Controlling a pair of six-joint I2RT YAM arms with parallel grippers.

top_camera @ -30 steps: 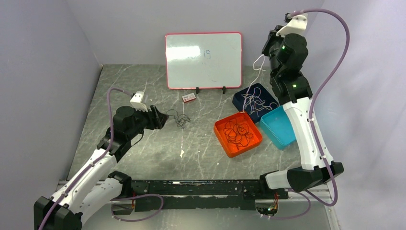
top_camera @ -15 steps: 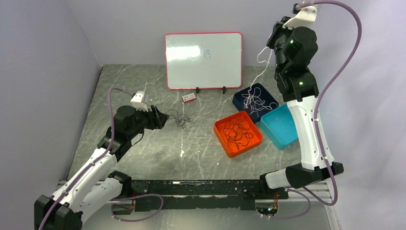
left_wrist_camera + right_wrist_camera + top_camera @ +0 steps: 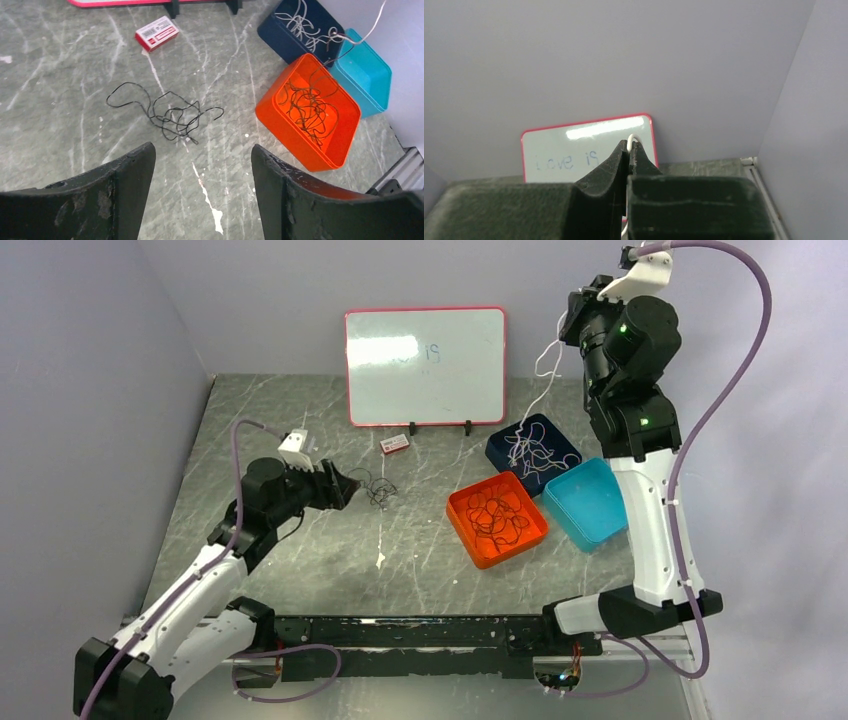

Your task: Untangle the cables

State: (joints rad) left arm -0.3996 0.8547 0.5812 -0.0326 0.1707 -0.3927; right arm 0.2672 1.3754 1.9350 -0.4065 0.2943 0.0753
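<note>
A tangle of thin black cable [image 3: 378, 488] lies on the table just ahead of my left gripper [image 3: 345, 486], which is open and empty. In the left wrist view the tangle [image 3: 170, 114] lies beyond the open gripper [image 3: 202, 150]. My right gripper [image 3: 574, 324] is raised high above the navy tray [image 3: 500, 440] and is shut on a thin white cable [image 3: 543, 368] that hangs down to the white cable pile [image 3: 535, 453] in that tray. The right wrist view shows a white loop [image 3: 634, 138] pinched at the gripper's [image 3: 630, 143] tips.
An orange tray [image 3: 460, 510] holds several dark cable loops, also in the left wrist view [image 3: 285, 130]. A teal tray [image 3: 585, 502] sits beside it. A whiteboard [image 3: 425, 365] stands at the back, with a small red and white box [image 3: 395, 444] in front of it.
My right gripper has risen higher and to the right, drawing the white cable up out of the navy tray. My left gripper has edged slightly right toward the black tangle.
</note>
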